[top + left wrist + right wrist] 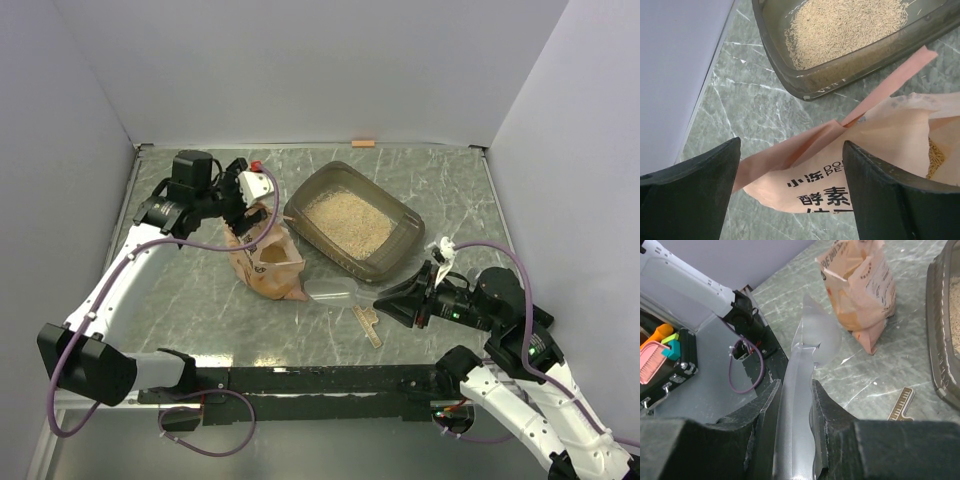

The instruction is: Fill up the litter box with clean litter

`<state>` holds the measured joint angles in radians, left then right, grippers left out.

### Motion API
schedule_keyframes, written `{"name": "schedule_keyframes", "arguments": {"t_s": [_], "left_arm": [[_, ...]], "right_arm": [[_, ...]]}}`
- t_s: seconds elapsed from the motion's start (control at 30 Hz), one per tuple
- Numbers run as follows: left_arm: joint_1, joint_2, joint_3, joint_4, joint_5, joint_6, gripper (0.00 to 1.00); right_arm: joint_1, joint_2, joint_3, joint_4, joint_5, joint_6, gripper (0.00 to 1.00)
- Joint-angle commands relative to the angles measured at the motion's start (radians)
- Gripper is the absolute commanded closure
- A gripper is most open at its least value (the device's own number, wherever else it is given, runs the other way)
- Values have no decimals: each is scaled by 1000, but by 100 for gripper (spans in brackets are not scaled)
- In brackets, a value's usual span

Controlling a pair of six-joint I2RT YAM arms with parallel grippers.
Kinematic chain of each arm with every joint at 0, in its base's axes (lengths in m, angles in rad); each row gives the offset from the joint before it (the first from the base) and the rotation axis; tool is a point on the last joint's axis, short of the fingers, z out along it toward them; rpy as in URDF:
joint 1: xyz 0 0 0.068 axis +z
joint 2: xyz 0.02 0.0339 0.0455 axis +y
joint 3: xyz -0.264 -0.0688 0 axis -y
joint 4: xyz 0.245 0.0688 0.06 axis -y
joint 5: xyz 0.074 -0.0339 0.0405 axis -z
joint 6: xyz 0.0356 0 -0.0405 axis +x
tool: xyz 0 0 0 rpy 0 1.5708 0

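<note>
The litter box (pixel 400 252) holds some clean litter (pixel 348 220), the orange bag (pixel 268 262) more; left claw (pixel 790 150) gapes over it, right claw (pixel 797 390) clamps a scoop (pixel 816 335).

Soft, even light falls from above, bright enough that the white walls (pixel 300 70) read pale grey-lilac. The green marbled table (pixel 200 290) carries a dull sheen along its near edge. Shadows are faint and short, hugging the bag (pixel 268 262) and the litter box (pixel 400 255). In both wrist views the black fingers (pixel 690 200) close to the lens look soft. The clear scoop (pixel 800 390) blurs at its near end, while farther things stay sharp.
</note>
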<state>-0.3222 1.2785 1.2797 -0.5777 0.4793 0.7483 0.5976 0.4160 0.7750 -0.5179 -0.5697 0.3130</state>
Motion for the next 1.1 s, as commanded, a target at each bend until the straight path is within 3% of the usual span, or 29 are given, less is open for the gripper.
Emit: {"name": "schedule_keyframes", "arguments": {"t_s": [0.0,0.1,0.13,0.2,0.5,0.7,1.07], "left_arm": [[-5,-8,32,-48,45,36,23],[-5,-18,14,-54,54,33,60],[-5,-27,9,-53,53,31,82],[-5,-36,-14,-54,45,29,99],[-5,-123,-92,-50,22,19,99],[-14,-162,-72,-54,-24,-65,99],[-48,-421,-315,347,-383,-490,99]], "right_arm": [[-2,1,-11,44,-24,9,100],[-1,12,-2,47,-19,17,100],[-2,14,3,53,-16,20,100],[-2,21,32,58,-6,35,100],[-2,194,233,19,74,35,100],[-1,360,352,-4,122,44,100],[13,606,515,-100,180,32,100]]}}
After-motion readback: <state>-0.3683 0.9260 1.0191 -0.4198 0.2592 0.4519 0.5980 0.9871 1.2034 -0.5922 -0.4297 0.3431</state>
